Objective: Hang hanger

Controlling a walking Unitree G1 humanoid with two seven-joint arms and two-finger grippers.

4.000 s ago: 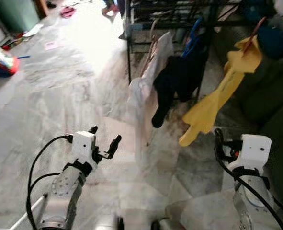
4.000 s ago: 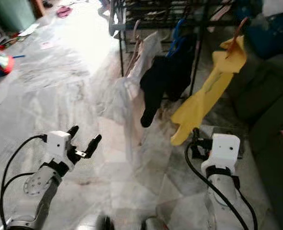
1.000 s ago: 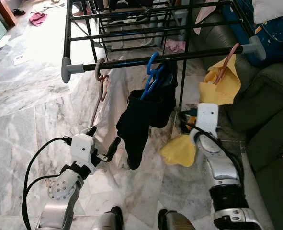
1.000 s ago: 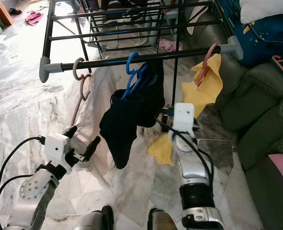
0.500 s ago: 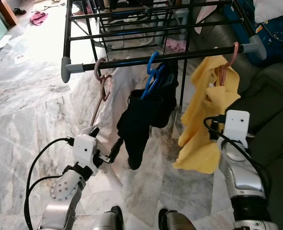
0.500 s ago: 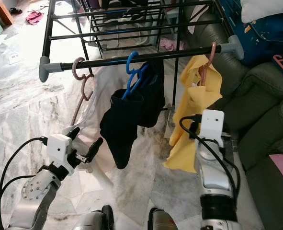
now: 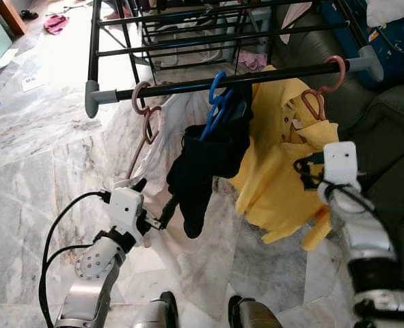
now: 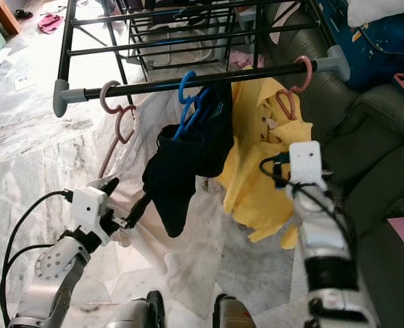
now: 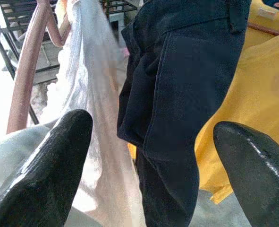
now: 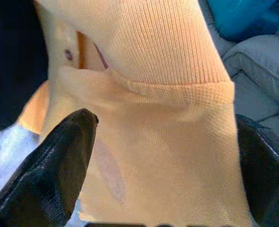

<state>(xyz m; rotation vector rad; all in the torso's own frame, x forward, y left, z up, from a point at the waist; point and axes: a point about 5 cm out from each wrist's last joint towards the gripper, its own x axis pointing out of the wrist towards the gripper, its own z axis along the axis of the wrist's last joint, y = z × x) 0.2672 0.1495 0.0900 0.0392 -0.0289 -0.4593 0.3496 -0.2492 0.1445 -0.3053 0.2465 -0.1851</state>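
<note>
Head camera has me looking down at a black drying rack [image 7: 188,41] on a marble floor [image 7: 31,178]. Its front rail [image 7: 270,75] carries three hangers: a pink hanger [image 7: 322,85] near the grey end cap on my right with a yellow shirt [image 7: 277,178] on it, a blue hanger [image 7: 215,102] in the middle with a dark garment [image 7: 198,174], and another pinkish hanger [image 7: 147,119] toward the left end with a white cloth [image 7: 157,198] draped down to the floor. So the pink hanger's hook is over the rail, shirt bunched and swung out to the side.

My right gripper [image 10: 158,189] is up against the yellow shirt below that hanger; in the right wrist view the fingers [image 10: 54,170] are spread wide with yellow knit between them, not pinched on it. My left gripper [image 9: 148,165] sits low by the white cloth and the dark garment, fingers spread wide too, holding nothing. A dark green sofa [image 7: 386,130] is just beside the rack on my right.
</note>
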